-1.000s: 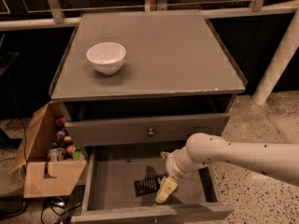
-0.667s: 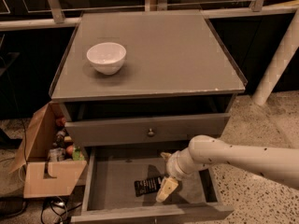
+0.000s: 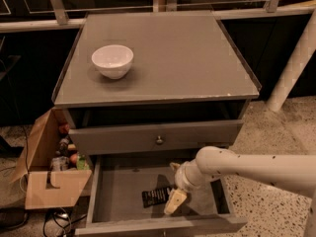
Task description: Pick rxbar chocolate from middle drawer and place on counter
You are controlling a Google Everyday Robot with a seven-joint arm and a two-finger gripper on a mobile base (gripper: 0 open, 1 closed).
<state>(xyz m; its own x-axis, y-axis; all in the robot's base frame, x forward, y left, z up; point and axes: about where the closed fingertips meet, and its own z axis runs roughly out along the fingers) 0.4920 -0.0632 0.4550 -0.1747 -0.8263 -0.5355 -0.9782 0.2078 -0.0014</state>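
The rxbar chocolate is a small flat black bar lying on the grey floor of the open middle drawer, near its middle. My gripper reaches down into the drawer from the right on a white arm. It sits right at the bar's right end and seems to touch it. The counter is the flat grey cabinet top above.
A white bowl stands on the counter's left side. A shut drawer front with a small knob sits above the open drawer. An open cardboard box with small items stands on the floor at left. A white post stands at right.
Almost nothing differs. The arm has shifted very slightly left, and the gripper stays at the bar's right end inside the drawer.
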